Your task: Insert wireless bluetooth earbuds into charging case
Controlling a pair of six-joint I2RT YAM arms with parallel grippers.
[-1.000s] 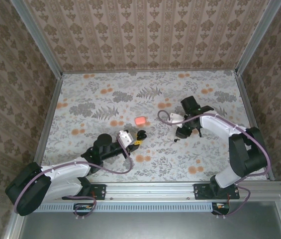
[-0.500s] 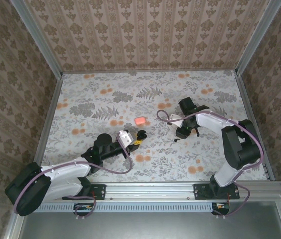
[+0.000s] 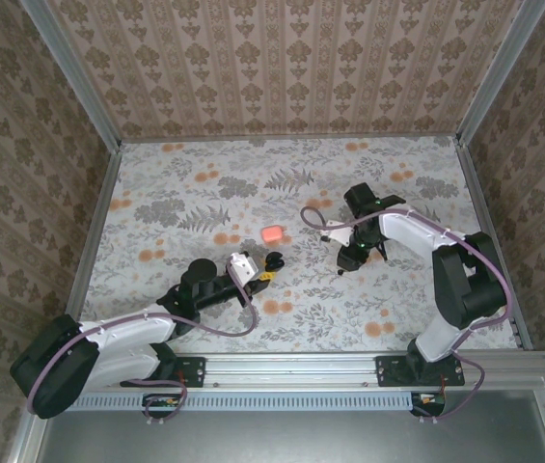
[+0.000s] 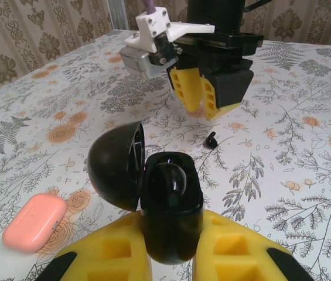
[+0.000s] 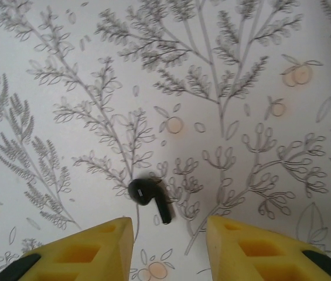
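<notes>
since a second ago your right gripper [image 3: 351, 257] has swung nearer the black earbud [image 3: 340, 273] on the table [image 3: 176, 193]. from the left wrist, the left gripper [image 4: 170, 249] clamps the open black charging case [image 4: 171, 199]. from the right wrist, fingers [image 5: 89, 252] stand wide, the earbud just ahead between them: centre, lower straight, close gently.

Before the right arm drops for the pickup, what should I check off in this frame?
1. Right tool open: ok.
2. Black earbud lying on the table, just ahead of that tool's opening: ok.
3. Left tool clamped on the black case: ok.
4. Case lid swung open: ok.
5. Free socket inside the case: cannot tell.
6. Pink case lying off to the side: ok.
</notes>
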